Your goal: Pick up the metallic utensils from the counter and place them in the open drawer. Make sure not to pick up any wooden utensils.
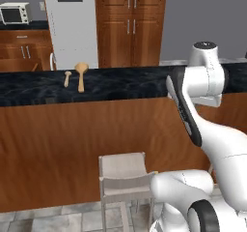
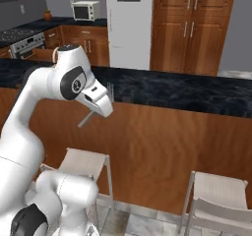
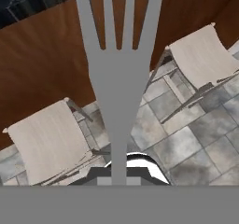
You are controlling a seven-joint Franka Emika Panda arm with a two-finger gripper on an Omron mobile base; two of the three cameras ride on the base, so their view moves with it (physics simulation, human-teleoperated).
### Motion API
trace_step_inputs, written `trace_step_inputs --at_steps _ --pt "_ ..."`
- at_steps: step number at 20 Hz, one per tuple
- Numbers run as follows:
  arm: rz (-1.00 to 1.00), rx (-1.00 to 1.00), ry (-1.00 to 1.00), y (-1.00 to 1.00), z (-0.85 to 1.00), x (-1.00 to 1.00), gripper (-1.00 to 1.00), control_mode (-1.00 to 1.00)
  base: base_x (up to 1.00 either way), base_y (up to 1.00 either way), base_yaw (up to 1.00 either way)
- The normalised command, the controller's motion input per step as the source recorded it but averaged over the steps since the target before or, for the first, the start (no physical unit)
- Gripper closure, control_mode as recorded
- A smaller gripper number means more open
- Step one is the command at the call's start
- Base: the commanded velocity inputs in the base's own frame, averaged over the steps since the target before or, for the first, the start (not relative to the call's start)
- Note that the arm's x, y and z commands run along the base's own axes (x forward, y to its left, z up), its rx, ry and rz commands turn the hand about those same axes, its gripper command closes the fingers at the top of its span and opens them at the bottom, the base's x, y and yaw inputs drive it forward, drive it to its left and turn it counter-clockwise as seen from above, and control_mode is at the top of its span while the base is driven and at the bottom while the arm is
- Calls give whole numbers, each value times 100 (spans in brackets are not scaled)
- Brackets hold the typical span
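Observation:
A grey metal fork, one of the metallic utensils, is clamped in my shut gripper, its tines pointing away from the hand. In the right base view the gripper holds the fork slanted in the air, in front of the counter's wood-panelled face and just below its edge. On the dark marbled counter, at the far left, lie the wooden utensils: a tan spoon and a shorter tan piece. The open drawer is out of view.
Pale stools stand on the grey tile floor before the counter: one by my base, also in the right base view, and another to the right. A white fridge and wooden cabinets stand behind the counter.

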Motion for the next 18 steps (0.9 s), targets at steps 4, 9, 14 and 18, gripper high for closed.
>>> trace_step_inputs --at_steps 4,9,14,18 --pt "0 0 0 0 0 0 100 100 -98 -27 1" --pt "0 0 0 0 0 0 100 100 -97 -91 -1" --pt "0 0 0 0 0 0 100 100 -65 -100 -9" --pt "0 0 0 0 0 0 100 100 -15 -100 -16"
